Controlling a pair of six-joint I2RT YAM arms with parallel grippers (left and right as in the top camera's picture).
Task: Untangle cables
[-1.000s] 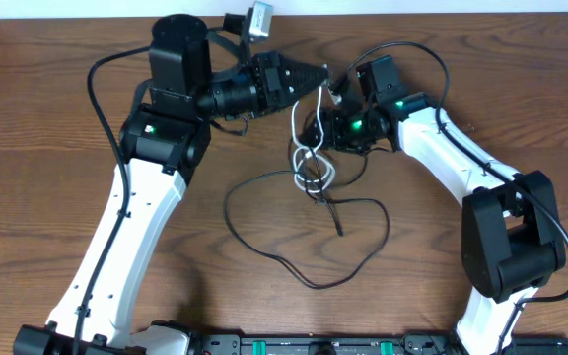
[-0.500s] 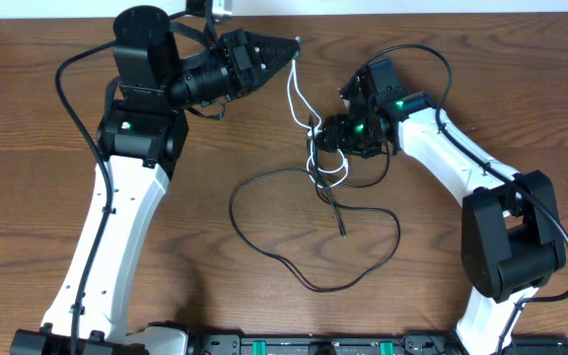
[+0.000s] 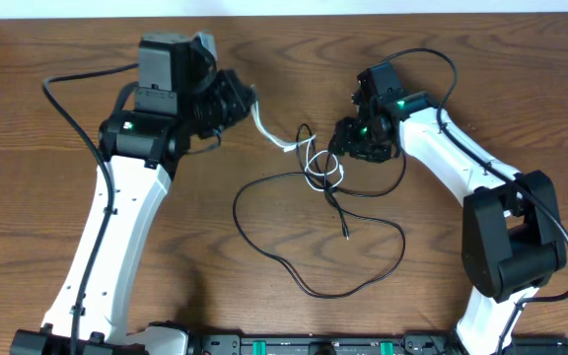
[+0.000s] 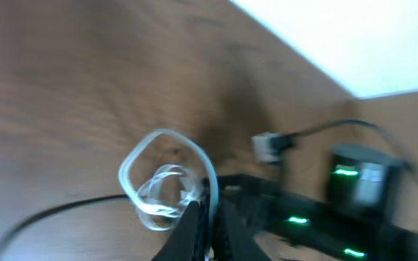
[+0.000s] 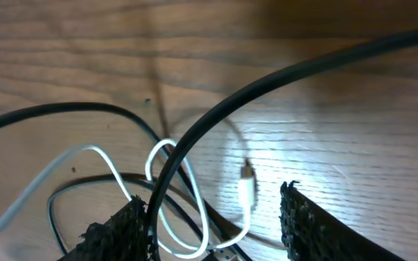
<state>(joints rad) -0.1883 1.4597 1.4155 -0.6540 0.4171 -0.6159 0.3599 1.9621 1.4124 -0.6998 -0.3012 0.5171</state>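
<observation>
1. The left gripper (image 3: 248,103) has its fingers pressed together on the white cable (image 3: 276,141). In the blurred left wrist view, the dark fingers (image 4: 187,232) meet on the white strand just under a small loop.
2. From that pinch the white cable runs down and to the right into a knot of small loops. The knot lies on the table (image 3: 28,197) between the two grippers, nearer the right one.
3. The right gripper (image 3: 348,146) is about half open and holds nothing. In the right wrist view, the white loops and the small white plug (image 5: 245,185) lie on the wood in the gap between its fingers (image 5: 118,232).
4. A black cord (image 5: 281,72) sweeps through that gap close to the lens. I cannot tell whether it is the thin cable or the arm's own cord.
5. The black cable (image 3: 236,209) passes through the white knot and opens into one wide loop toward the near side. One plug end lies inside that loop.
6. The left gripper sits near the table's far edge. Bare wood shows left of the left arm, and between the loop and the near edge.
</observation>
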